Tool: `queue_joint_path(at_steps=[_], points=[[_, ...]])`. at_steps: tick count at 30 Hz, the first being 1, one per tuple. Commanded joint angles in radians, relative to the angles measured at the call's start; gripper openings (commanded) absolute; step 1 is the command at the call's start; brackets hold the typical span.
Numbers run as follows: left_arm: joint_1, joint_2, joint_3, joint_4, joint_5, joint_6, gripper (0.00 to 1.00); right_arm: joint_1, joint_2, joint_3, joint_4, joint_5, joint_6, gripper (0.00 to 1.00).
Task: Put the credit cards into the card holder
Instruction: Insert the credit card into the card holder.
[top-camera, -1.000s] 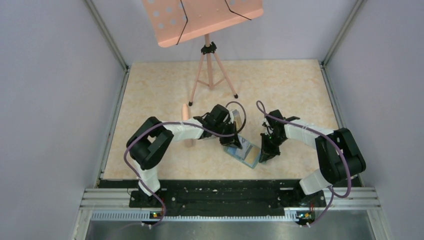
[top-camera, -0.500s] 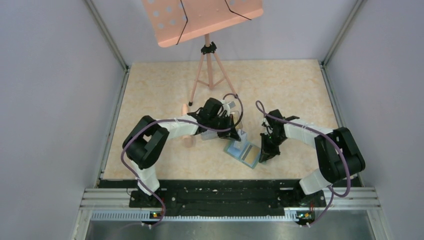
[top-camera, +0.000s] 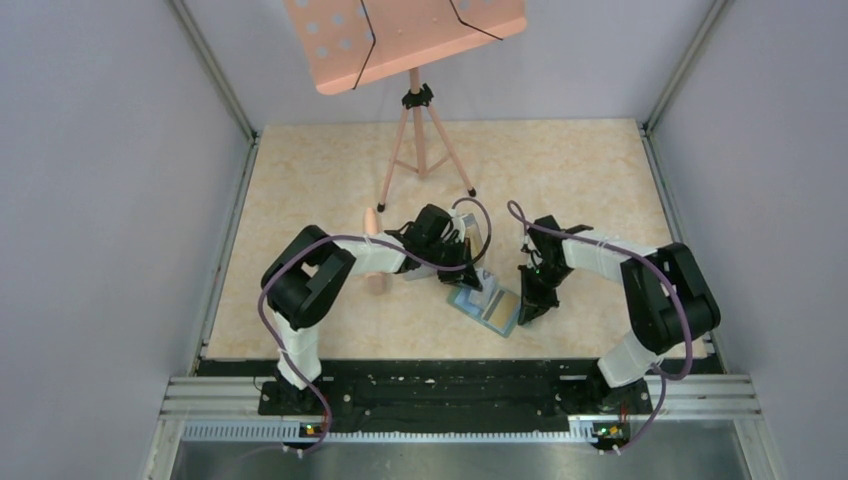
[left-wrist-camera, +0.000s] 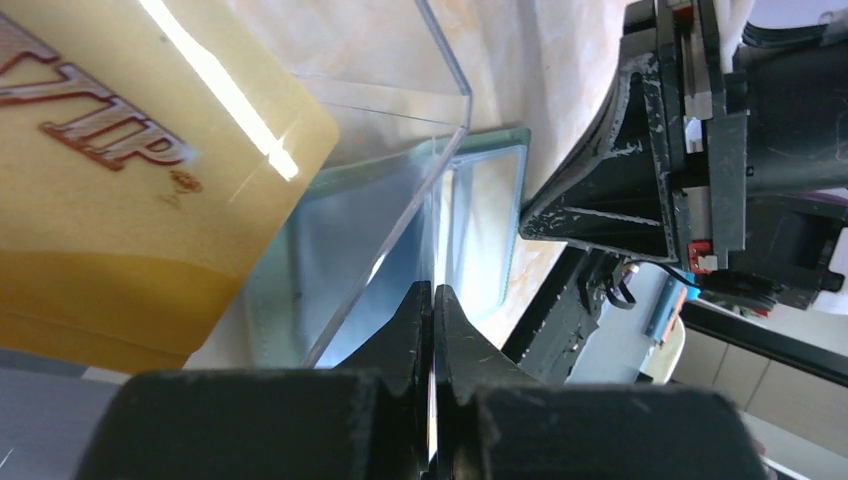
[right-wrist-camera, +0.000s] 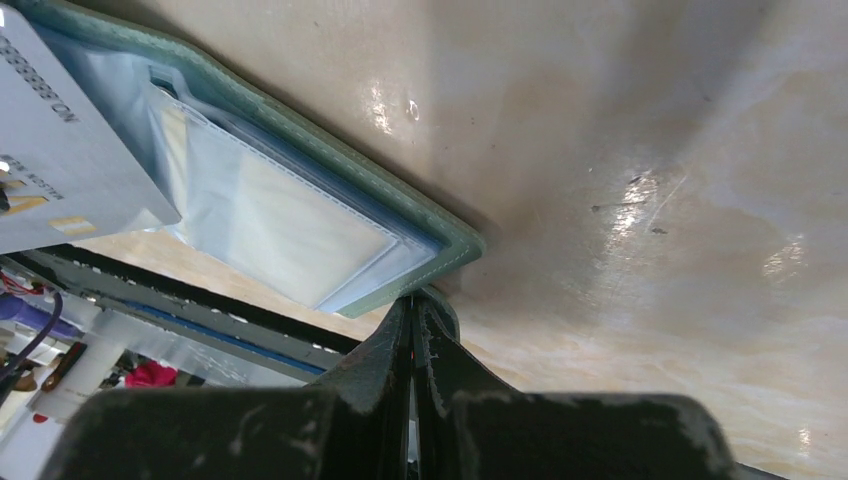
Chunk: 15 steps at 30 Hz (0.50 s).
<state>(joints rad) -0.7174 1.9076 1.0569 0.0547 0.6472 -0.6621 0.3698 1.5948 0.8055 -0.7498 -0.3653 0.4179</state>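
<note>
The sage-green card holder (top-camera: 492, 307) lies open on the table, with its pale blue and clear sleeves (right-wrist-camera: 270, 215) facing up. My right gripper (right-wrist-camera: 415, 305) is shut on the card holder's near corner tab (right-wrist-camera: 445, 305) and holds it against the table. My left gripper (left-wrist-camera: 433, 295) is shut on a thin credit card seen edge-on, just above the card holder (left-wrist-camera: 485, 215). A white-grey credit card (right-wrist-camera: 60, 150) reaches over the sleeves in the right wrist view. An orange-yellow credit card (left-wrist-camera: 120, 170) marked VIP fills the upper left of the left wrist view.
A clear plastic box (left-wrist-camera: 440, 120) stands against the card holder's far side, right by my left gripper (top-camera: 474, 277). A peach music stand (top-camera: 405, 40) on a tripod (top-camera: 420, 140) stands at the back. A peach stick (top-camera: 372, 225) lies beside the left forearm. My right gripper (top-camera: 528, 310) is near the table's front edge.
My left gripper pulled back toward the far left half a second ago, and has come down again at the card holder's far edge. The right gripper and the card holder stayed put.
</note>
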Motion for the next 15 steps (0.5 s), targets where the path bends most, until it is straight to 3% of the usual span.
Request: queue_joint_path(at_steps=[1,15], points=[[-0.005,0.015,0.021,0.039,-0.014,0.03,0.0,0.002,0.043,0.03,0.15,0.012,-0.011,0.0],[-0.008,0.029,0.008,0.092,0.049,-0.027,0.0,-0.012,0.075,0.061,0.145,0.006,-0.03,0.0]])
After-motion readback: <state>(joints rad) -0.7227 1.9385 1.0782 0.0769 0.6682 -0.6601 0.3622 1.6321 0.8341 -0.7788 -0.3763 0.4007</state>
